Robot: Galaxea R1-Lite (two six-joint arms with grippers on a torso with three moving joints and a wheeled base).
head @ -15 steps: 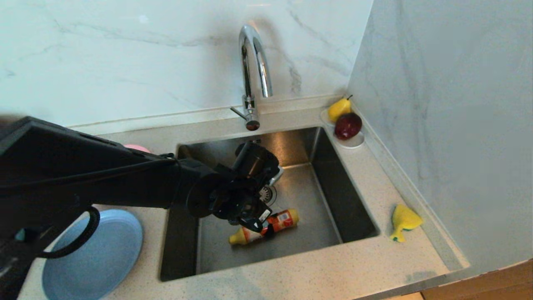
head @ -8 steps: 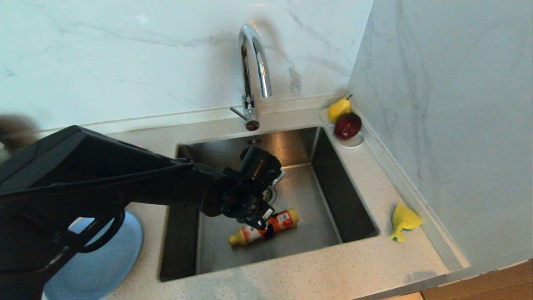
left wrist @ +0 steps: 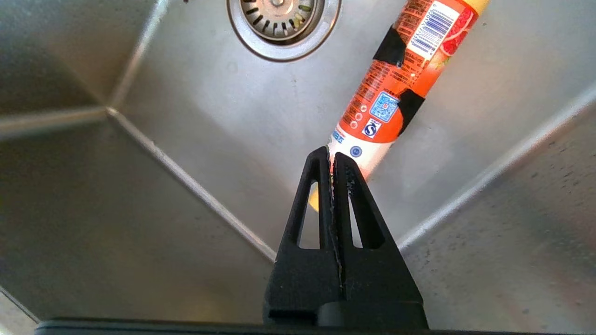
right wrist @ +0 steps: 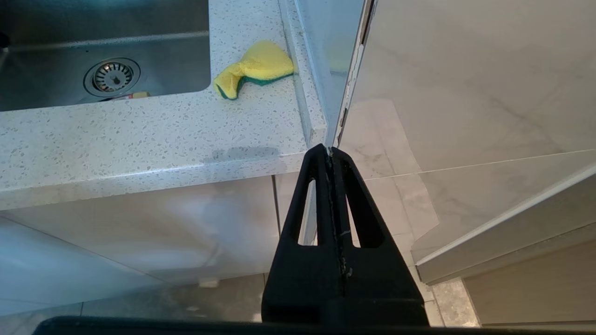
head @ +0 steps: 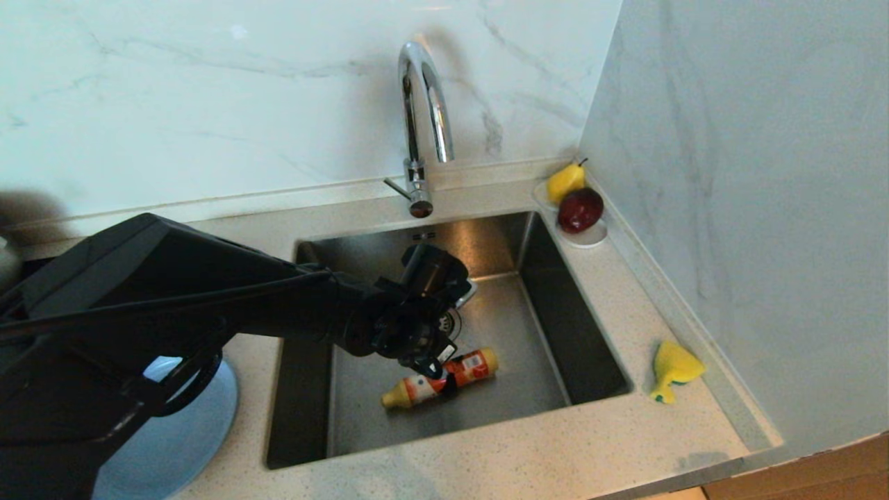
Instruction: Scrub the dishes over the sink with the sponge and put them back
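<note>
Nearest on the left, the light-blue plate (head: 173, 437) lies on the speckled counter (head: 486, 458), much of it covered by the left arm's dark bulk and cut off by the bottom edge; the pink plate and the teal bowl cannot be made out anywhere. The right gripper (right wrist: 331, 151) hangs below and in front of the counter's near right corner, its 2 fingers pressed flat together with nothing between them. On the right counter strip, close to the side wall, the sponge (head: 672, 368) lies crumpled, yellow with a thin green edge. The left arm reaches from the left over the sink (head: 590, 347), and the left gripper (left wrist: 332, 156) is poised over the basin floor, jaws fully closed and empty, its tips above the white end of an orange bottle (head: 444, 378) lying on its side; whether they touch it is unclear. Just beyond lies the drain (left wrist: 283, 18), half hidden by the wrist in the head view. Farther back rises the tap (head: 420, 125), and in the far right corner a white saucer (head: 590, 238) holds a pear (head: 564, 182) and an apple (head: 580, 210).
</note>
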